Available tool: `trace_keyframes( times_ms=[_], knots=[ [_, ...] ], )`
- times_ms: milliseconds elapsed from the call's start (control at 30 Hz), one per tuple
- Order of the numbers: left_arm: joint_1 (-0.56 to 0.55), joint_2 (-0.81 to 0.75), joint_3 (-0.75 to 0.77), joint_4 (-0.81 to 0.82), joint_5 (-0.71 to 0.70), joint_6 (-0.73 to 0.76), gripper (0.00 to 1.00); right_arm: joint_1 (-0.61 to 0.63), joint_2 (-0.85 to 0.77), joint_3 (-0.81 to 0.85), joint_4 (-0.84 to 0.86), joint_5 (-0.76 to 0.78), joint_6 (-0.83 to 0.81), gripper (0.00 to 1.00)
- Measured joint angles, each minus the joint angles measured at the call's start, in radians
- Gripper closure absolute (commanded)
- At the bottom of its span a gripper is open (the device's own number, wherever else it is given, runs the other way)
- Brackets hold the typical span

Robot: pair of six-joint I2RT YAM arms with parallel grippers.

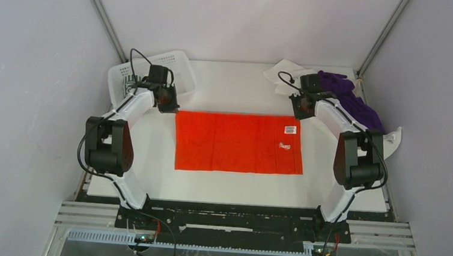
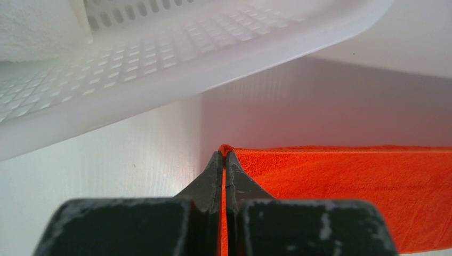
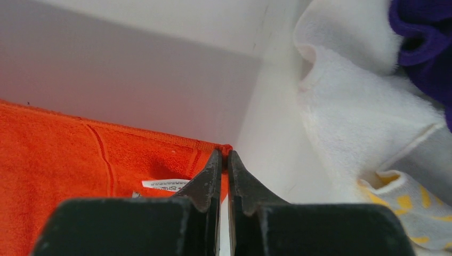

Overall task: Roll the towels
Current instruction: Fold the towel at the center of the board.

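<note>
An orange-red towel point(image 1: 238, 142) is spread out in the middle of the table, its far edge held up off it. My left gripper point(image 1: 168, 107) is shut on its far left corner, which shows pinched between the jaws in the left wrist view point(image 2: 224, 154). My right gripper point(image 1: 302, 114) is shut on the far right corner point(image 3: 226, 151), next to the towel's white label point(image 3: 165, 184). A purple towel point(image 1: 351, 99), a white towel point(image 3: 352, 106) and a yellow-patterned towel point(image 3: 405, 205) lie heaped at the far right.
A white plastic mesh basket point(image 1: 180, 64) stands at the far left just behind my left gripper, with a white cloth point(image 2: 37, 26) inside. Grey walls close in the table at the back and sides.
</note>
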Motion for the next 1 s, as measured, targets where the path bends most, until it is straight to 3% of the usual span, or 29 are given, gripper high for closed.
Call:
trace_keyframes(
  times_ms=[367, 633, 1000],
  knots=[
    [-0.011, -0.2, -0.161, 0.016, 0.001, -0.013, 1.0, 0.042, -0.216, -0.171, 0.014, 0.072, 0.035, 1.0],
    [-0.018, -0.293, -0.319, 0.014, -0.001, -0.071, 1.0, 0.097, -0.257, -0.303, 0.015, 0.145, 0.115, 1.0],
    [-0.018, -0.425, -0.445, 0.012, 0.0, -0.132, 1.0, 0.117, -0.46, -0.427, 0.029, 0.185, 0.243, 1.0]
  ],
)
